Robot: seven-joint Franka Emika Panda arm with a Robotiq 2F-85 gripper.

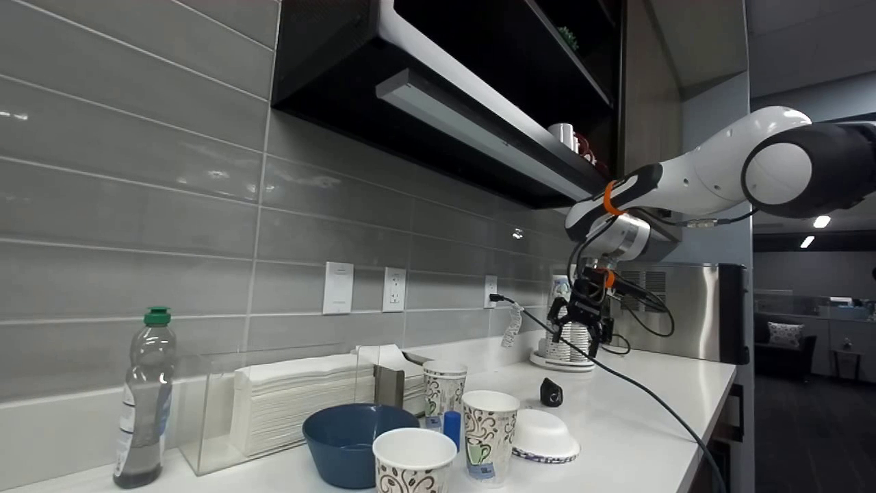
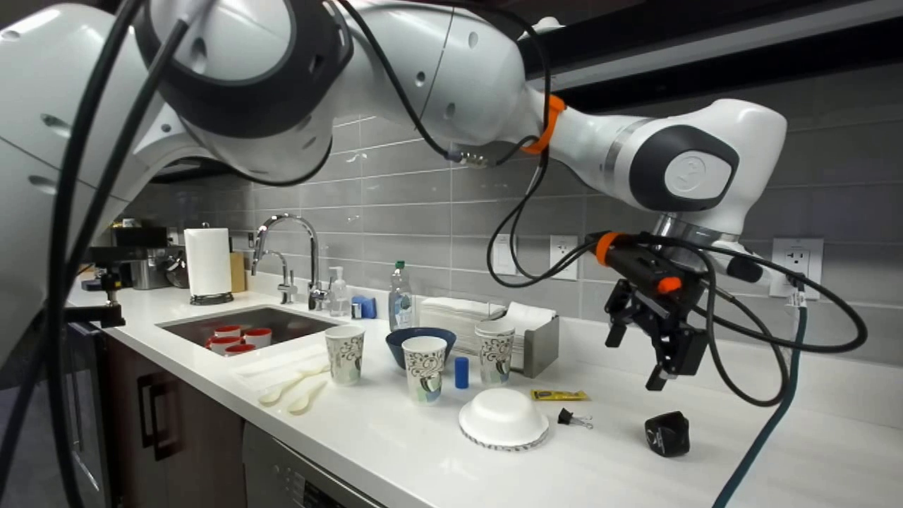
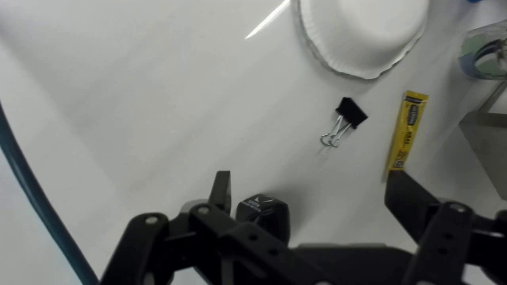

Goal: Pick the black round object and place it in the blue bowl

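The black round object is a small, faceted black lump with white lettering on the white counter, seen in both exterior views [image 1: 551, 393] [image 2: 667, 434]. In the wrist view the black round object [image 3: 266, 215] lies just inside the left finger, partly hidden by that finger's linkage. My gripper is above it in both exterior views [image 1: 575, 346] [image 2: 635, 363]. In the wrist view the gripper [image 3: 309, 175] has its fingers wide apart with nothing held. The blue bowl stands among paper cups, partly hidden by a cup in both exterior views [image 1: 328, 448] [image 2: 397, 348]; it is out of the wrist view.
An upturned white paper bowl [image 2: 504, 420], a binder clip [image 3: 351, 113] and a yellow packet [image 3: 408, 130] lie near the object. Patterned cups [image 2: 425, 370], a blue cylinder [image 2: 461, 372] and a napkin holder [image 2: 542, 346] stand around the bowl. A cable [image 3: 35, 202] crosses the counter.
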